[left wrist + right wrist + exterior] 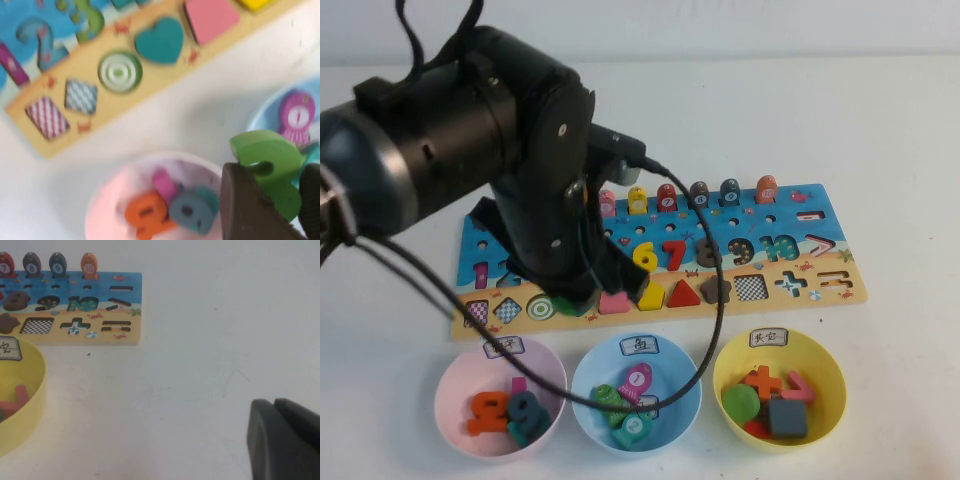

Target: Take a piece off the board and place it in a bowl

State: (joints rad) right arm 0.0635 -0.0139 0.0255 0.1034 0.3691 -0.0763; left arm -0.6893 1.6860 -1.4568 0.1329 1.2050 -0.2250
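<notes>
The left end effector (272, 200) is closed on the green "3" (267, 167) and holds it in the air, between the board (840, 290) and the bowls, near the rim of the pink bowl (455, 385). To do it well, I think it must go more over the middle of this bowl before letting go, because the blue bowl (588, 385) is just beside. The right end effector (285, 440) rests closed over the bare worktop (200, 365).
</notes>
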